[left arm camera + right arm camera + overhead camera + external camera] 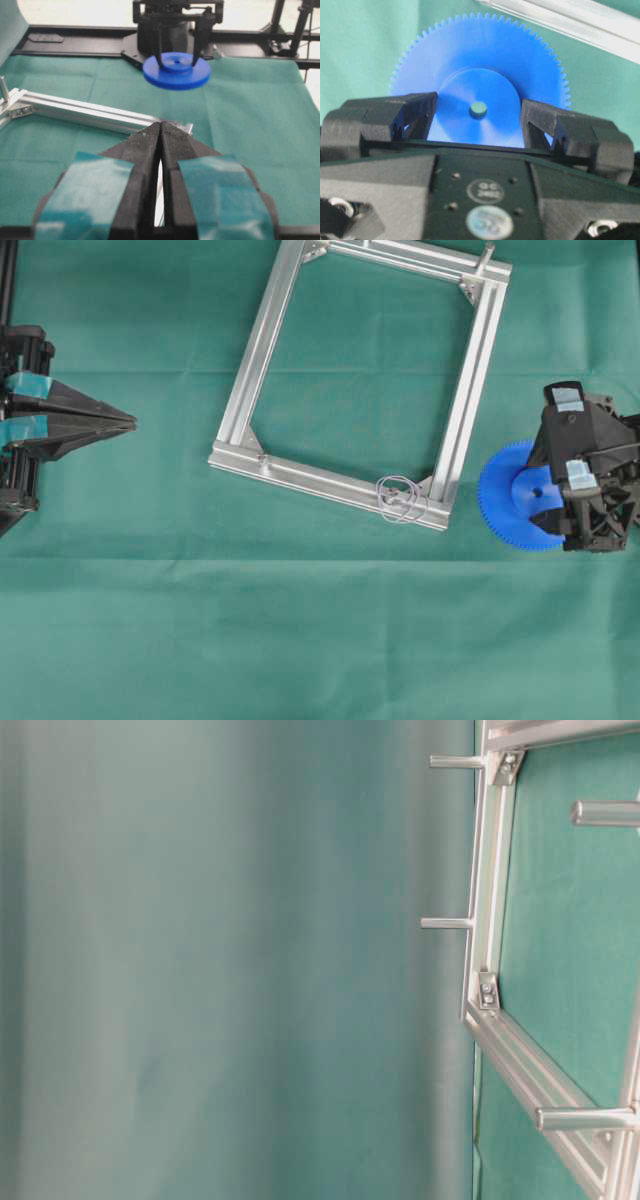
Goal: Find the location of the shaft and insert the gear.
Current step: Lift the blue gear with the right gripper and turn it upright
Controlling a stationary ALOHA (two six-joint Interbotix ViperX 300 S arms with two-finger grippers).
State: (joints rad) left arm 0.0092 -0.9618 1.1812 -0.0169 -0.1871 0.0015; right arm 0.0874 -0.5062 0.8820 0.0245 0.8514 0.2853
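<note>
Gear (515, 495): blue plastic disc, fine teeth, raised hub, small centre hole. Held off cloth, just right of frame (262, 340), near its lower right corner. Right gripper (477, 117) clamped on hub, one finger each side; teeth left free. Looks light, stiff, smooth; teeth likely easy to nick, so hub seems best hold. Shaft (398, 498): tiny pin inside wire loops on frame's lower right corner, left of gear. Left gripper (160, 137) closed, empty, well left of frame.

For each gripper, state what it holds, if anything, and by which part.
The right gripper holds the gear by its raised hub, one finger on each side. The left gripper is shut and holds nothing.
</note>
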